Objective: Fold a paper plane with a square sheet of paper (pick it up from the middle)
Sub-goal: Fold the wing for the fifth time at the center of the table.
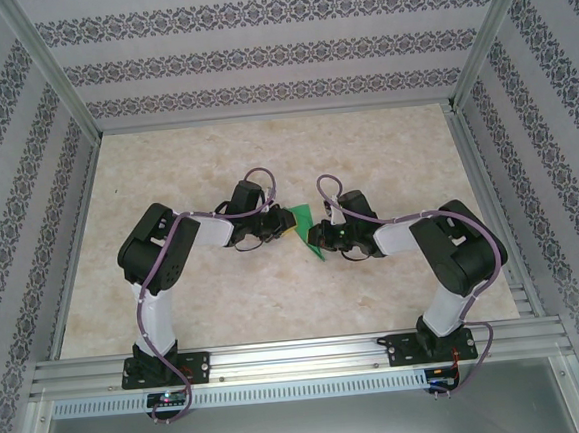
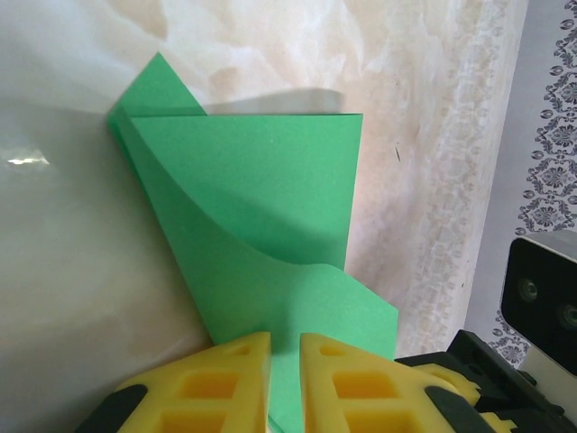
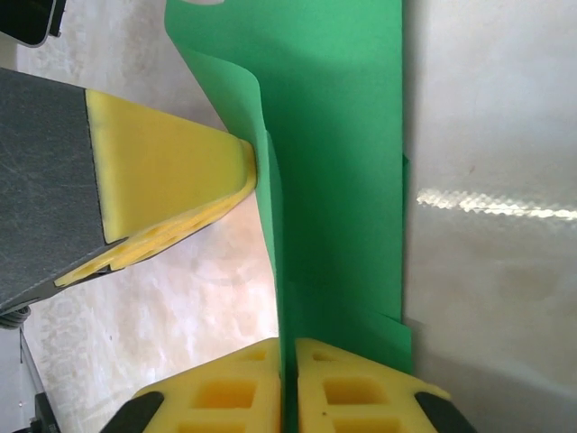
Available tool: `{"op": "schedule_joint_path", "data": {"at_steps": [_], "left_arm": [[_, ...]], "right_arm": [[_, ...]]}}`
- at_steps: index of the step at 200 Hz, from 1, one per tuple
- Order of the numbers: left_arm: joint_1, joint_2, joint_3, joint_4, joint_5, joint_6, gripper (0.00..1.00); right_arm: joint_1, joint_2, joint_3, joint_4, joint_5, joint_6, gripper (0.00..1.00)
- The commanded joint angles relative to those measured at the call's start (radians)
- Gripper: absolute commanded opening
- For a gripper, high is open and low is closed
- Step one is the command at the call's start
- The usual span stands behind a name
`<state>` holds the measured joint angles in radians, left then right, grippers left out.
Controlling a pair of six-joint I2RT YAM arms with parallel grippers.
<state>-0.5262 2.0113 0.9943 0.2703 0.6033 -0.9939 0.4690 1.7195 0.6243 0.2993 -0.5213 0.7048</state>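
The green sheet of paper [image 1: 301, 217] is partly folded and lying on the table between both arms at mid-table. In the left wrist view the paper [image 2: 261, 198] shows overlapping flaps and a curled layer, and it runs down into the narrow gap of my left gripper [image 2: 284, 361], which is slightly open at its near edge. My right gripper [image 3: 288, 361] is shut on an upright fold of the paper [image 3: 334, 135], seen edge-on. One yellow left finger [image 3: 171, 171] presses the paper's left side there; its partner is hidden behind the sheet. From above, the left gripper [image 1: 280, 227] and right gripper [image 1: 319, 237] nearly meet.
The pale marbled tabletop [image 1: 195, 164] lies under both arms, ringed by an aluminium frame [image 1: 280, 356] and patterned walls. Glare marks the table surface [image 3: 496, 203] beside the paper.
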Motion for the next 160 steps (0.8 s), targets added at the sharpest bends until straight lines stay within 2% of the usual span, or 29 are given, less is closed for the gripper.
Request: {"op": "schedule_joint_path", "data": {"at_steps": [1, 47, 95, 160], "left_arm": [[-0.009, -0.022, 0.016, 0.006, 0.003, 0.039, 0.19], [-0.01, -0.098, -0.016, 0.042, 0.019, 0.08, 0.25], [-0.015, -0.102, -0.038, 0.056, 0.02, 0.081, 0.26], [-0.039, -0.07, -0.049, 0.092, 0.006, 0.065, 0.25]], "right_arm": [[-0.005, 0.016, -0.025, 0.065, 0.001, 0.017, 0.1], [-0.015, 0.045, -0.069, 0.172, -0.019, 0.09, 0.09], [-0.021, 0.048, -0.104, 0.214, 0.004, 0.132, 0.11], [-0.024, 0.046, -0.141, 0.248, 0.041, 0.166, 0.01]]}}
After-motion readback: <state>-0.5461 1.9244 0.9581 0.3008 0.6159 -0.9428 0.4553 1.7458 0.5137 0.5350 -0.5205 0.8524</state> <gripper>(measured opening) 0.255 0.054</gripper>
